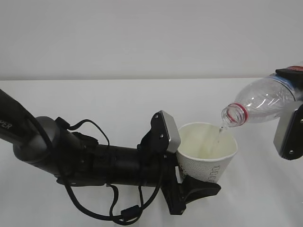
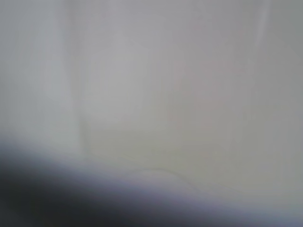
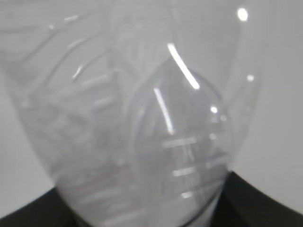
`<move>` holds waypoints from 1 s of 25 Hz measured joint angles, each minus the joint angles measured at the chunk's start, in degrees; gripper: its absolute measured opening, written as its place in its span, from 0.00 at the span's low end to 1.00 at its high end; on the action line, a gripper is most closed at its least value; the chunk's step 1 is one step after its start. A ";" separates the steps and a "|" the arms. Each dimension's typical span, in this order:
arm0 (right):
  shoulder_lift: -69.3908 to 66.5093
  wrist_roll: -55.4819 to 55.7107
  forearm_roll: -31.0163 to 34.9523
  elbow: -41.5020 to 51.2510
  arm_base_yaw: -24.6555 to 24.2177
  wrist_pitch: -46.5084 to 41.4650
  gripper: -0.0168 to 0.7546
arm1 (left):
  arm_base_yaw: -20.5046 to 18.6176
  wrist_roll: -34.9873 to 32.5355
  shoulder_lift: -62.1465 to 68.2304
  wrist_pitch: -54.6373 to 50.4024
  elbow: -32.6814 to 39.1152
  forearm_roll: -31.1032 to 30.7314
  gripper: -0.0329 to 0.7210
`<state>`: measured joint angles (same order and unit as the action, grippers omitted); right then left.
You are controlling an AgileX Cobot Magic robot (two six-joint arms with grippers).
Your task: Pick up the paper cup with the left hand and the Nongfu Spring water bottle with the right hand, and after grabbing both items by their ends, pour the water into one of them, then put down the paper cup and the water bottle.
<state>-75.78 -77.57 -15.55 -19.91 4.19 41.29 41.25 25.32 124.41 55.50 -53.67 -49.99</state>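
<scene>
The white paper cup [image 1: 207, 151], with dark print on its side, stands upright in my left gripper [image 1: 193, 163], which is shut on its lower part from the left. My right gripper [image 1: 293, 101] at the right edge is shut on the base end of the clear Nongfu Spring water bottle [image 1: 262, 100]. The bottle is tilted with its red-ringed mouth [image 1: 235, 114] down over the cup's rim. A thin stream of water [image 1: 219, 130] runs into the cup. The left wrist view is a blurred pale surface [image 2: 165, 94] very close to the lens. The bottle [image 3: 142, 132] fills the right wrist view.
The white table [image 1: 118, 99] runs back to a pale wall. My left arm [image 1: 71, 156], with its loose black cables, lies across the front left of the table.
</scene>
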 joint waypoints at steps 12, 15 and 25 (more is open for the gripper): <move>0.00 -0.44 0.00 0.00 0.00 0.00 0.55 | 0.00 0.00 0.00 0.00 0.00 0.00 0.72; 0.00 -0.45 0.00 0.00 0.00 0.00 0.55 | 0.00 0.00 0.00 0.00 0.00 0.00 0.72; 0.00 -0.45 0.00 0.00 0.00 0.11 0.55 | 0.00 0.00 0.00 0.00 0.00 0.00 0.72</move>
<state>-75.78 -78.02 -15.55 -19.91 4.19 41.40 41.25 25.32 124.41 55.50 -53.67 -49.99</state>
